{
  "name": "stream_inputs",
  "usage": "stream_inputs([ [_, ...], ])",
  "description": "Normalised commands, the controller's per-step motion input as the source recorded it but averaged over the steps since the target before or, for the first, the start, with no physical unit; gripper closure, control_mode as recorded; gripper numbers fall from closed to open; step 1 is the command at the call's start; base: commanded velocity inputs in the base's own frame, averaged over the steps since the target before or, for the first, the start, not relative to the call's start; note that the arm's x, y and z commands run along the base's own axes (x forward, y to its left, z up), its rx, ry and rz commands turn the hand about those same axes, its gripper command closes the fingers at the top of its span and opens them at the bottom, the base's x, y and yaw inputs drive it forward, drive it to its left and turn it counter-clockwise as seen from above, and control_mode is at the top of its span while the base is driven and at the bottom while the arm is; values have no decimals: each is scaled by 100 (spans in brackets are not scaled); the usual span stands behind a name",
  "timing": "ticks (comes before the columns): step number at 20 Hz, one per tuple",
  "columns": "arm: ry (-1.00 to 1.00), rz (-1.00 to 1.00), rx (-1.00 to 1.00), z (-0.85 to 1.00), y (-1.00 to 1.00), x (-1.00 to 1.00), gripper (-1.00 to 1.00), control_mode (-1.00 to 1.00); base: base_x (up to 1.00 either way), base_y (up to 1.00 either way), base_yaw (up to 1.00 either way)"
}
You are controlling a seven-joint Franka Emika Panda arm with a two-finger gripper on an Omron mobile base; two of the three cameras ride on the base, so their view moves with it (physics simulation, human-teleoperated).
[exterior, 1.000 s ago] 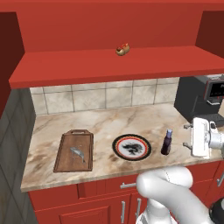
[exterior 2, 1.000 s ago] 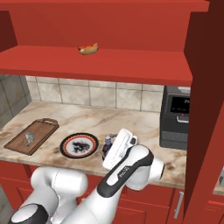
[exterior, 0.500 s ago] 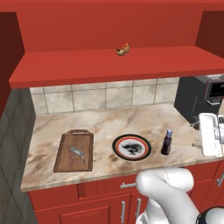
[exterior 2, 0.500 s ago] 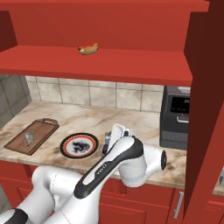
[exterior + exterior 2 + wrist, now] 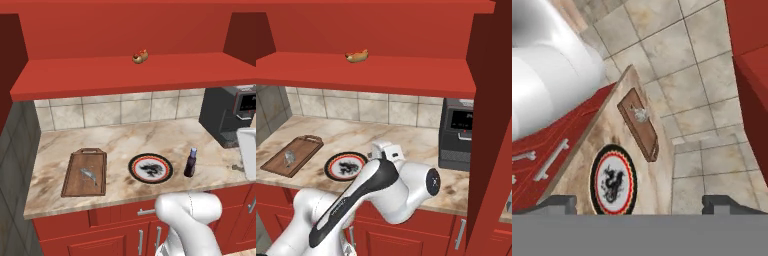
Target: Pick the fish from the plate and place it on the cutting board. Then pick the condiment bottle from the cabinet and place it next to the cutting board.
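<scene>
The small silvery fish (image 5: 89, 175) lies on the dark-brown cutting board (image 5: 85, 172), left of the plate (image 5: 151, 168), which holds nothing but its black motif. The dark condiment bottle (image 5: 190, 162) with a light blue cap stands upright on the counter just right of the plate. Above is the red cabinet shelf (image 5: 130, 75). In the hand view my gripper (image 5: 640, 204) is open, its fingertips (image 5: 559, 202) far apart with nothing between them. That view looks over the plate (image 5: 613, 180) toward the board (image 5: 639, 122) and fish (image 5: 641, 115). My white hand (image 5: 247, 150) hangs right of the bottle.
A small hot dog (image 5: 140, 57) sits on the cabinet shelf. A dark coffee machine (image 5: 232, 115) stands at the counter's right end, close to my hand. My arm (image 5: 381, 185) covers the counter right of the plate (image 5: 346, 165) in the right base view.
My hand has drifted right, away from the bottle, toward the edge of the left base view. The bottle, fish, plate and board have stayed put.
</scene>
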Motion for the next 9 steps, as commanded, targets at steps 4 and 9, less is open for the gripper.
stream_inputs([
  [4,-35,0,-30,41,0,-55,-100,-100,0,0,0],
  [9,-40,0,-30,46,0,-60,-100,-100,0,0,0],
])
